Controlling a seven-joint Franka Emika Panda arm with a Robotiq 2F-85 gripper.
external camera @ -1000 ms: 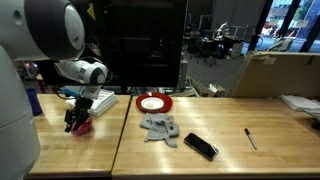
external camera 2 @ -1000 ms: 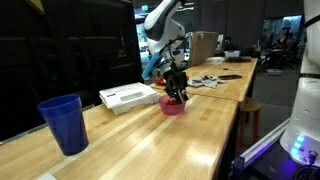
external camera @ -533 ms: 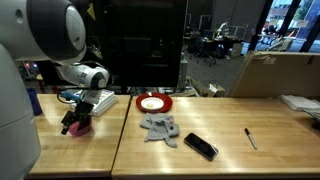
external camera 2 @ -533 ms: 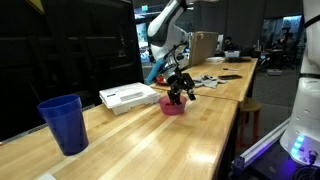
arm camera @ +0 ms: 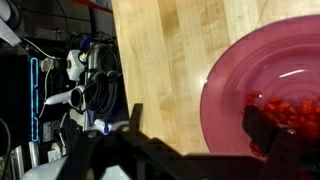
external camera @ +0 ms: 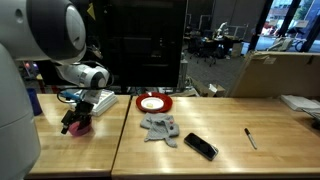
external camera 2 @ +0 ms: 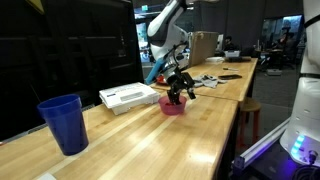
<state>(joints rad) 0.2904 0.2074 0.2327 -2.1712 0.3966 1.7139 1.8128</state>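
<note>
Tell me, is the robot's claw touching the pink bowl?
Cannot tell. In an exterior view the gripper hangs with its fingertips overlapping the rim of the pink bowl; no clear gap or contact shows.

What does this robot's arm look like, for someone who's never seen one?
The arm is built from smooth, rounded white shells with dark caps and bands at the joints. It ends in a black gripper of angular linkages, with two flat black fingers.
</note>
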